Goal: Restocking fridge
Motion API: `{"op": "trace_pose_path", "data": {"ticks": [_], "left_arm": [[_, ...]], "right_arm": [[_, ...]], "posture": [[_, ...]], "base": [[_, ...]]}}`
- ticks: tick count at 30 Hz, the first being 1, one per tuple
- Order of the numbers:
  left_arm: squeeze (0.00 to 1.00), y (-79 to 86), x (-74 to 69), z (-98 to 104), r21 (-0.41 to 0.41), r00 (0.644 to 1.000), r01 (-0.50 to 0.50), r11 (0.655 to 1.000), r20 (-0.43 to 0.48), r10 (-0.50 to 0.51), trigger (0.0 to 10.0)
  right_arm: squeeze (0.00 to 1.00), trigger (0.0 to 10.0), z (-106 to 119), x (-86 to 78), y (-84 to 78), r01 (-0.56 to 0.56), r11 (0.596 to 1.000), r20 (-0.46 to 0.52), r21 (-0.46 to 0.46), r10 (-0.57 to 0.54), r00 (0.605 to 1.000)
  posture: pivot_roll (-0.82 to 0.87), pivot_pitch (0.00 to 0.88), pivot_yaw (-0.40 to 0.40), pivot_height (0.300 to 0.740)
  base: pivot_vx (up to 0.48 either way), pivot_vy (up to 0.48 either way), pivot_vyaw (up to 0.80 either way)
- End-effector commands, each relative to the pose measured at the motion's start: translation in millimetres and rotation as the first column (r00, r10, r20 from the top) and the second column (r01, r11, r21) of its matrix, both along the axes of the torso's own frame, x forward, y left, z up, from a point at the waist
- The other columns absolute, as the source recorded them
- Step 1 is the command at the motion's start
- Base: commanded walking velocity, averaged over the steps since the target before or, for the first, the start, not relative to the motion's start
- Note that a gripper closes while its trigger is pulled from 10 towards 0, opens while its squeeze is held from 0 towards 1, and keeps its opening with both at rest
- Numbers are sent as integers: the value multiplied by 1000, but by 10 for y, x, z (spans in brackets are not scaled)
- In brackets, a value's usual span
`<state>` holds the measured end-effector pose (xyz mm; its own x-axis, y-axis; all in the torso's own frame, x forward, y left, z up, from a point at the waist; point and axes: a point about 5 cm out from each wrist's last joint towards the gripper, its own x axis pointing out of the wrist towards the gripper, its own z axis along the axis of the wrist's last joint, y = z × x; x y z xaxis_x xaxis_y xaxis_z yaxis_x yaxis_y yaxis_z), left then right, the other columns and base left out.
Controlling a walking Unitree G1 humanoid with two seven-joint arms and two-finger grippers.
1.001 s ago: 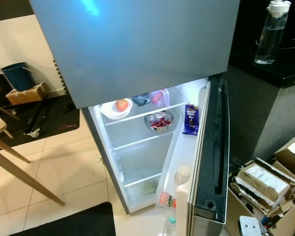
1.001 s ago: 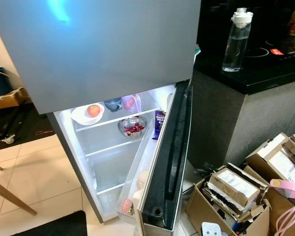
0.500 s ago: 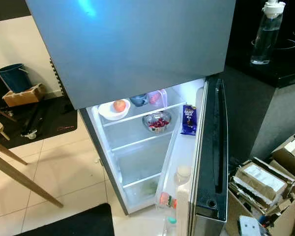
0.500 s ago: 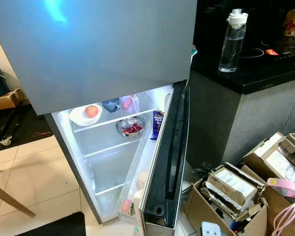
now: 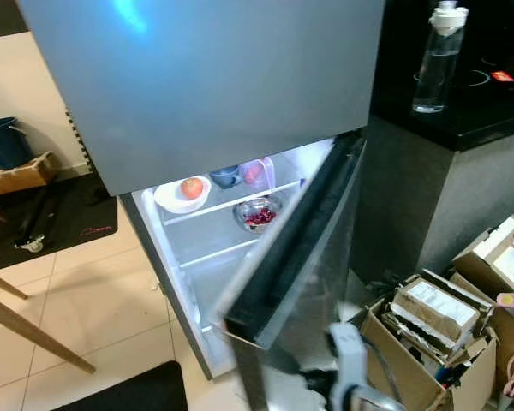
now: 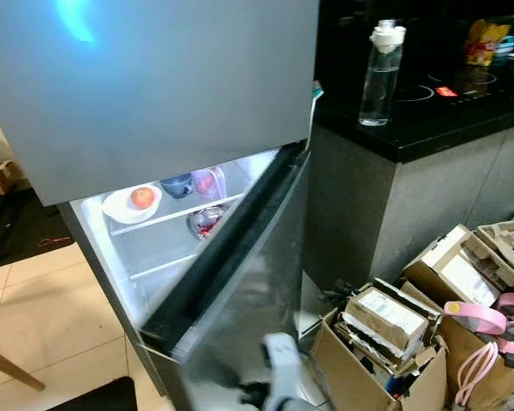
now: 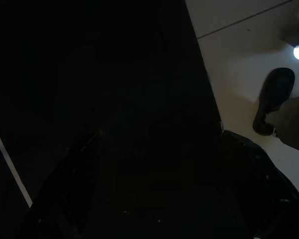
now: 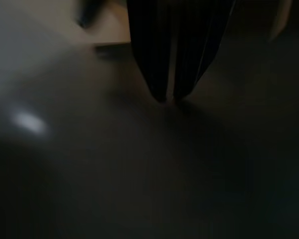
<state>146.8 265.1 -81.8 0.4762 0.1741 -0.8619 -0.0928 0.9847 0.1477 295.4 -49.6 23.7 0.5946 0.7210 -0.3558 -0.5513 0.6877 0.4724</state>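
The fridge's lower door (image 5: 301,272) stands about half closed, its dark gasket edge turned toward me. My right arm (image 5: 347,370) reaches up from below against the door's steel face. In the right wrist view my right gripper (image 8: 170,98) is shut, fingertips pressed on the grey door surface. Behind the door the lit shelves hold a white bowl with an apple (image 5: 191,187), a blue cup (image 5: 226,176), a pink container (image 5: 254,172) and a metal bowl of red berries (image 5: 257,215). My left gripper (image 7: 160,134) hangs in the dark over the floor, fingers apart.
The grey freezer door (image 5: 206,77) above is closed. A clear water bottle (image 5: 434,58) stands on the black counter (image 5: 475,124) to the right. Cardboard boxes (image 5: 433,310) crowd the floor at the right. A black mat (image 5: 128,394) and a wooden leg (image 5: 30,332) lie left.
The lower fridge door has swung from wide open to about half closed, hiding the door-shelf items. My right arm has come up against the door. The camera has shifted right.
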Motion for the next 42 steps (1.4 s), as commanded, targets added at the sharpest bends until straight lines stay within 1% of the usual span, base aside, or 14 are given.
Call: {"op": "trace_pose_path", "data": {"ticks": [1,2,4,6,10,12,13,14,15,17,18,23,32,42], "left_arm": [[0,15,-108,-38,9,999,-2,1000,-39,2,10000],[0,21,-111,-37,9,999,-3,1000,-39,4,10000],[0,30,-117,-36,10,999,-6,1000,-39,7,10000],[0,40,-125,-35,10,999,-10,1000,-39,11,10000],[0,53,-142,-36,11,999,-17,1000,-40,17,10000],[0,53,-142,-36,11,999,-17,1000,-40,17,10000],[0,54,-154,-40,12,999,-20,1000,-41,20,10000],[0,53,-157,-41,13,999,-20,1000,-41,21,10000],[0,53,-157,-41,13,999,-20,1000,-41,21,10000],[0,45,-151,-41,13,999,-17,1000,-38,17,10000],[0,45,-151,-41,13,999,-17,1000,-38,17,10000],[0,-28,-36,-22,1,1000,2,1000,2,-2,10000],[0,-152,176,24,-31,999,27,999,41,-25,10000],[0,-284,447,118,-74,992,40,996,119,-31,10000]], "right_arm": [[0,10000,128,16,163,-69,994,27,83,67,997],[0,10000,296,26,298,-115,969,56,218,105,993],[0,10000,427,21,390,-162,938,86,307,142,986],[0,10000,419,31,385,-150,945,92,291,128,987],[0,10000,167,60,150,-8,994,51,113,2,999],[0,10000,167,60,150,-8,994,51,113,2,999],[0,10000,-193,5,-473,267,950,0,-159,-271,963],[0,10000,-338,-78,-806,383,883,-16,-271,-402,915],[0,10000,-338,-78,-806,383,883,-16,-271,-402,915],[0,10000,-457,-208,-1163,475,801,-19,-365,-517,856],[0,10000,-457,-208,-1163,475,801,-19,-365,-517,856],[0,10000,-642,-543,-1646,525,693,-9,-494,-607,794],[0,10000,-790,-830,-1818,545,621,7,-564,-656,755],[0,10000,-785,-790,-1663,516,654,49,-554,-593,804]], "posture": [[-72,127,88,734],[-69,126,85,734],[-66,126,82,734],[-66,127,81,734],[-64,130,77,734],[-64,130,77,734],[-66,133,77,734],[-68,133,78,734],[-68,133,78,734],[-71,132,80,734],[-71,132,80,734],[-80,132,86,734],[-91,131,81,734],[-88,132,80,734]], "base": [[0,0,0],[0,0,0],[0,0,0],[0,0,0],[0,0,0],[0,0,0],[0,0,0],[0,0,0],[0,0,0],[0,0,0],[0,0,0],[0,0,0],[0,0,0],[0,0,0]]}}
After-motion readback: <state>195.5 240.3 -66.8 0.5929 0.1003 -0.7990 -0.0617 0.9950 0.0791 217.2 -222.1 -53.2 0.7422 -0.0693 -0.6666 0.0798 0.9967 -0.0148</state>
